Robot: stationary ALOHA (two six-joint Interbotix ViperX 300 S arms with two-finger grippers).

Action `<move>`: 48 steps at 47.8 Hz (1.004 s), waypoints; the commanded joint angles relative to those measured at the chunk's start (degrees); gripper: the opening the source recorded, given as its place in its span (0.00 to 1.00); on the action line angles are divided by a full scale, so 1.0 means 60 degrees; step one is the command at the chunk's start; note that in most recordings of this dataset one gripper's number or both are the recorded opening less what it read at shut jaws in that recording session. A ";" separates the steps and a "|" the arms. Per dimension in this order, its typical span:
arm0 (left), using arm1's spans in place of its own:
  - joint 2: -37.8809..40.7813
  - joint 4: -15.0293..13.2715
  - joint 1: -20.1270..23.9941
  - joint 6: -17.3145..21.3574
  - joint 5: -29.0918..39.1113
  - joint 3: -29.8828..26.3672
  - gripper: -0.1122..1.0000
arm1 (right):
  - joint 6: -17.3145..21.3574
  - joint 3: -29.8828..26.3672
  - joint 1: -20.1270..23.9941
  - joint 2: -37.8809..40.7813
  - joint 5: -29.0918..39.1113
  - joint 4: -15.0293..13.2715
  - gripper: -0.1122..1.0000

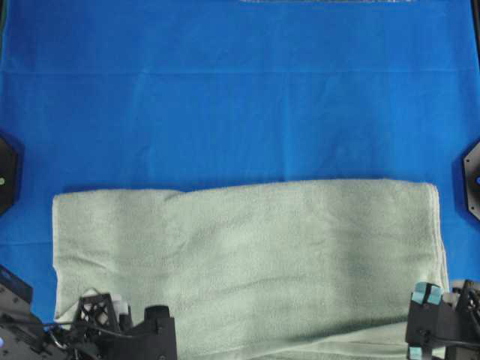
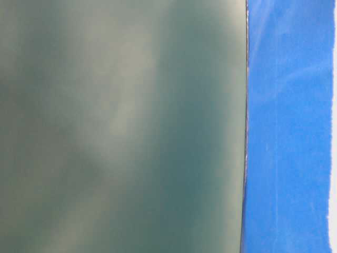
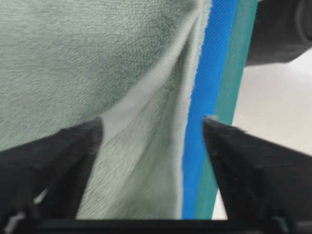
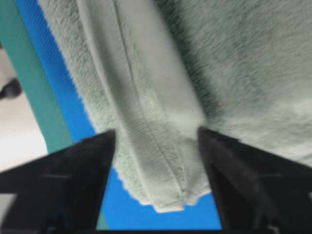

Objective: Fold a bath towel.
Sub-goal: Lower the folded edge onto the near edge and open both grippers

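Observation:
The bath towel [image 1: 247,255], pale sage-green terry, lies flat as a wide rectangle on the near half of the blue cloth [image 1: 240,97]. My left gripper [image 1: 105,306] is over its near left corner. In the left wrist view the gripper [image 3: 153,126] is open, and the towel's hemmed edge [image 3: 146,141] lies between the spread jaws. My right gripper [image 1: 420,322] is over the near right corner. In the right wrist view it [image 4: 156,134] is open, with the layered hem corner [image 4: 165,170] between the jaws. The table-level view is mostly filled by the blurred towel [image 2: 121,126].
Black arm bases stand at the left [image 1: 6,176] and right [image 1: 472,176] edges of the cloth. The wrist views show the table's near edge as a teal band [image 3: 229,97] [image 4: 34,97] just past the towel, with pale floor beyond it.

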 commanded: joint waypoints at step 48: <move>-0.3677 0.1025 0.4629 0.2769 0.0850 0.4292 0.80 | -0.4307 0.2710 -0.6431 -0.3237 0.1011 -0.1802 0.64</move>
